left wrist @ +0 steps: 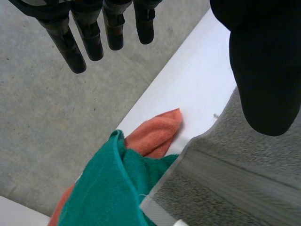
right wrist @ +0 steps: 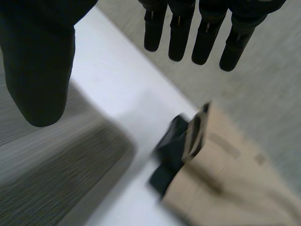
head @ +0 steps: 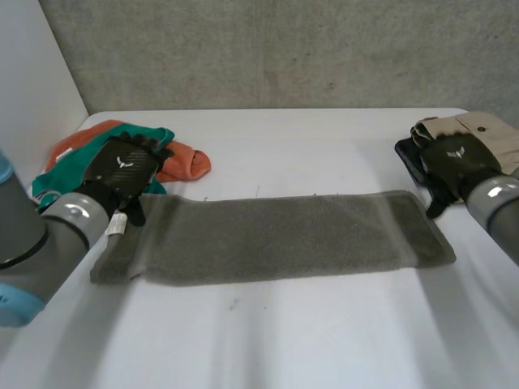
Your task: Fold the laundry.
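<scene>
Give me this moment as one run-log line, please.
grey towel: flat strip | left hand: open, over its left end | right hand: open, by its right end | teal cloth, beige garment: aside

No readable text; white winged emblem (head: 126,159) on back of left hand (head: 112,177), same on right hand (head: 459,164).

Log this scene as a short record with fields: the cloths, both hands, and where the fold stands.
surface: white table
main cloth: grey towel, lying flat as a long strip across the middle
left hand: open, fingers straight, over the towel's left end
right hand: open, fingers straight, at the towel's right end
left pile: teal cloth partly over an orange cloth
right pile: beige garment on top of a black item
fold: ends not yet brought together
</scene>
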{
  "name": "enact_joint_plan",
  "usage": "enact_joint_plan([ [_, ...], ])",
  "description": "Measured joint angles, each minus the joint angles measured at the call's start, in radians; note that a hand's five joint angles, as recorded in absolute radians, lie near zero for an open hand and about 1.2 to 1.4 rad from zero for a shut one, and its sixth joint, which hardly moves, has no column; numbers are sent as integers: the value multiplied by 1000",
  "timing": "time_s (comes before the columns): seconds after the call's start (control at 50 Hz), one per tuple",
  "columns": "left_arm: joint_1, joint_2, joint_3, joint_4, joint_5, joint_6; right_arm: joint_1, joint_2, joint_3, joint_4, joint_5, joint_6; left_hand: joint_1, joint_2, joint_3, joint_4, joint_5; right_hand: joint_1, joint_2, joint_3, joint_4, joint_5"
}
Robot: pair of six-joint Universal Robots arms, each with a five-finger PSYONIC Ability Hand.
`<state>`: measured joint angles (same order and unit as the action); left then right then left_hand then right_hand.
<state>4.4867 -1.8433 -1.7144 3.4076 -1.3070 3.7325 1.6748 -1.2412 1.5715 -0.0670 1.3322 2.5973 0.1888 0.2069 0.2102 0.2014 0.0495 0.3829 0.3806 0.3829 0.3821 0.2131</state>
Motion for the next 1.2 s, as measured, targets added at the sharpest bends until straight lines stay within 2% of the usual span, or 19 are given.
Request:
enact_joint_plan([
  [0.12,30,57,-103,46,65,-42,-98,-15,94,106,-91,-15,0,0,0,0,0,104,101,103,107,107],
  [0.28,28,51,-127,54,88,-72,-140,117,148,-33,-122,-66,0,0,0,0,0,133,134,139,141,142],
  [0.34,23,46,-126,52,87,-75,-139,166,140,-74,-118,-69,0,0,0,0,0,349,335,331,332,328],
  [0.38,19,44,-125,51,85,-76,-139,192,131,-95,-111,-69,0,0,0,0,0,638,662,647,649,638],
  [0.42,16,44,-126,50,83,-77,-144,203,126,-114,-97,-64,0,0,0,0,0,711,790,776,779,755],
  [0.6,18,93,-138,42,77,-86,-243,77,168,-234,54,-83,0,0,0,0,0,711,797,802,812,776],
  [0.74,33,148,-154,37,79,-119,-349,53,133,-213,79,-305,0,0,0,0,0,711,797,802,813,782],
  [0.82,39,165,-162,35,81,-135,-326,63,100,-191,92,-395,0,0,0,0,0,711,797,804,814,787],
  [0.94,48,185,-174,33,85,-157,-54,13,94,-265,36,-439,0,0,0,0,1,711,797,808,816,792],
  [1.04,45,199,-180,27,85,-166,238,-22,165,-425,-95,-439,0,0,0,0,0,711,797,808,816,792],
  [1.1,42,206,-188,24,85,-170,421,11,203,-527,-177,-444,0,0,0,0,0,711,797,808,816,792],
  [1.18,35,208,-199,22,86,-171,591,102,208,-589,-223,-462,0,0,0,0,0,711,796,807,815,795],
  [1.2,32,206,-202,23,86,-171,626,134,198,-586,-221,-470,0,0,0,0,1,683,717,722,740,728],
])
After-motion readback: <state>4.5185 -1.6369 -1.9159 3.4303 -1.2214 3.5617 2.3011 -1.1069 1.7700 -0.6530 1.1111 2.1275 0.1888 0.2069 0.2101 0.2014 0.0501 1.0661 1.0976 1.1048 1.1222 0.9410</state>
